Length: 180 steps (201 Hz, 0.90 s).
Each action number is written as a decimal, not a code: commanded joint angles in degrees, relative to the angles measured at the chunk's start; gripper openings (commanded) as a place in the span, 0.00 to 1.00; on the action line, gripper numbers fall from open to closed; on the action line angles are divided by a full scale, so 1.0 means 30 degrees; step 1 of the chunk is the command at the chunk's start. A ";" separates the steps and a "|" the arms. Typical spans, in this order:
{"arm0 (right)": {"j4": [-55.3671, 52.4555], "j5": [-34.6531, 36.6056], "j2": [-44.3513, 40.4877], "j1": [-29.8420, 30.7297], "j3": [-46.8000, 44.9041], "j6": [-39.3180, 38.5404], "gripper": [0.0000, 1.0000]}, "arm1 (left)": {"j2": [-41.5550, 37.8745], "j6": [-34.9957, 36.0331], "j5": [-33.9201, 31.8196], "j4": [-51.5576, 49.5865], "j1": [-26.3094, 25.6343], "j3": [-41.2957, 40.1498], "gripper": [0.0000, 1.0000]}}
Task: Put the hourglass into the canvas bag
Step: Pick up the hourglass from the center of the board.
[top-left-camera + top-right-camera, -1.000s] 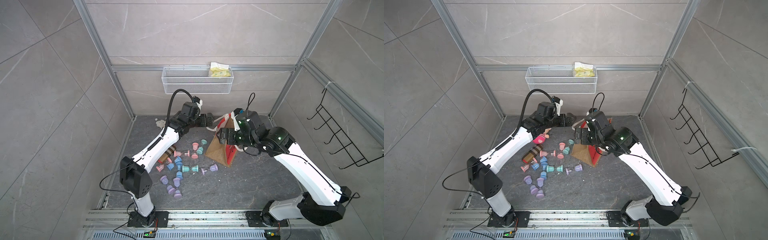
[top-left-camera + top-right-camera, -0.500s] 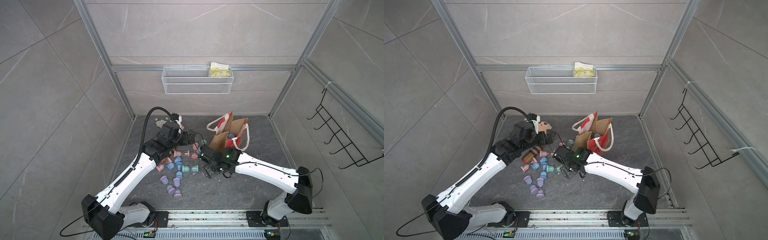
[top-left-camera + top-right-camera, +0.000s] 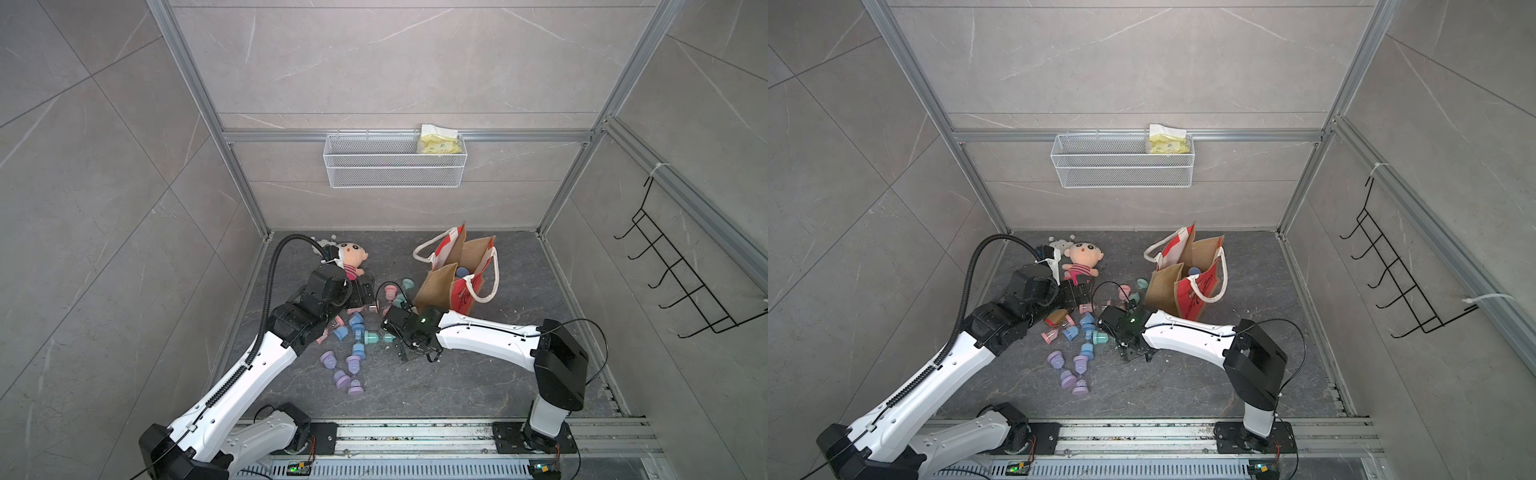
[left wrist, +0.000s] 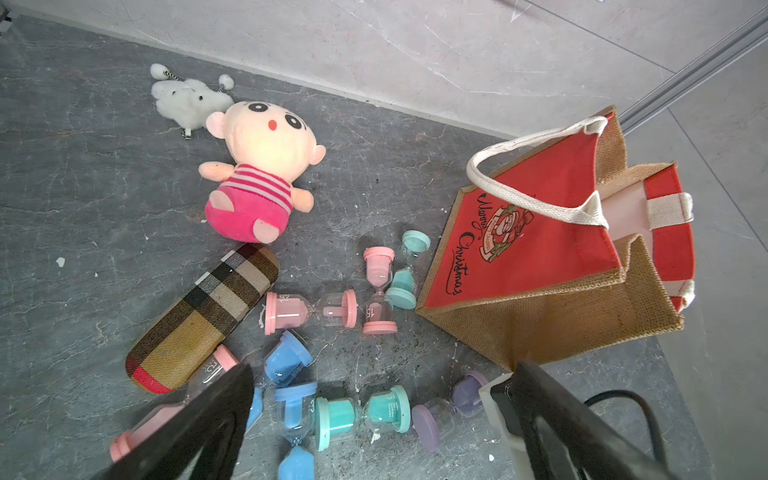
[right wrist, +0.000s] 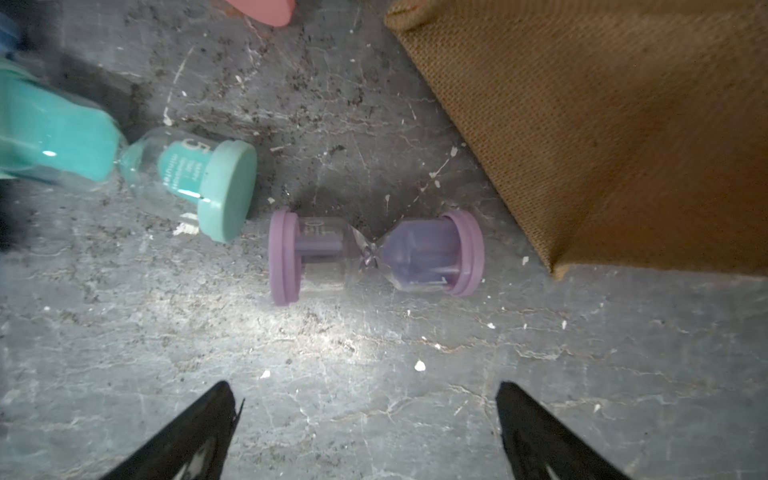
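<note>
Holding your right pincer wide and empty, you are facing the purple hourglass lying just ahead, likely to straddle it.

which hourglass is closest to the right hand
The purple hourglass lying on its side by the burlap corner of the bag: it sits centred ahead of the open right hand. The teal hourglass beside it lies off to one side.
</note>
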 commanded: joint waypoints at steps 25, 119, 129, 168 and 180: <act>0.1040 0.0213 0.1356 -0.0078 0.0412 0.2116 1.00 | -0.0285 -0.0283 -0.0882 0.0456 0.0060 -0.0268 1.00; 0.2153 0.0125 0.0334 -0.0102 -0.1114 1.1681 0.99 | -0.0369 -0.0125 -0.0548 0.1077 0.0075 -0.0486 1.00; 0.1473 0.0217 0.0658 -0.0245 -0.0749 1.2973 0.98 | -0.0276 0.0081 -0.0208 0.1377 0.0074 -0.0397 1.00; 0.2107 0.0923 0.0853 -0.0461 -0.0640 1.5337 0.95 | 0.0532 0.0519 0.1093 0.1550 0.0050 0.0309 1.00; 0.1920 0.0968 0.1108 -0.0576 -0.0392 1.5879 0.95 | 0.0817 0.0693 0.1397 0.1674 0.0072 0.0383 1.00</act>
